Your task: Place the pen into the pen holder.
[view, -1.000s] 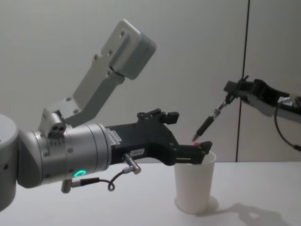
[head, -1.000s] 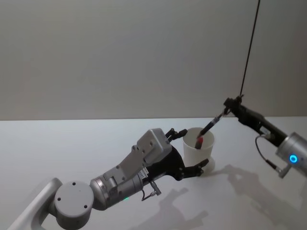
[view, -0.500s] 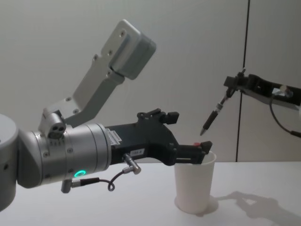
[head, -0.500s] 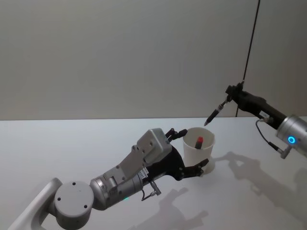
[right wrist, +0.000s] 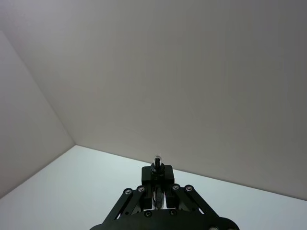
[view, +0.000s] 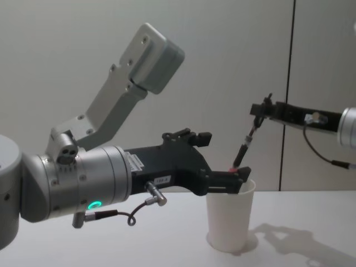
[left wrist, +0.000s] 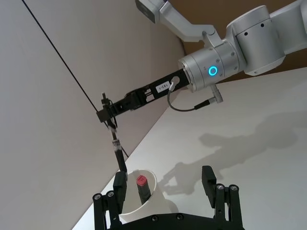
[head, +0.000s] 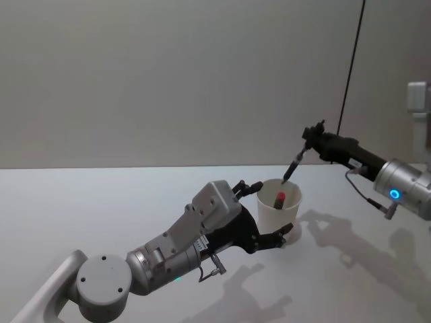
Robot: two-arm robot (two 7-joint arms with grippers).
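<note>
Right gripper [head: 308, 138] hung in the air above and beyond the white paper cup [head: 279, 207], fingers pinched on the top end of a dark pen [head: 292, 165] that slanted down with its tip just over the cup's far rim. Left gripper [head: 266, 212] sat at the cup with its fingers spread to either side of the wall, whether touching it could not be told. A red-capped marker [head: 279, 198] stood inside the cup, which rested upright on the white table [head: 101, 202].

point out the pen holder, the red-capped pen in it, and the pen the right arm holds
pen holder [head: 277, 214]: head view, front wall.
red-capped pen [head: 279, 197]: head view, red cap.
held pen [view: 243, 150]: chest view, mid barrel.
</note>
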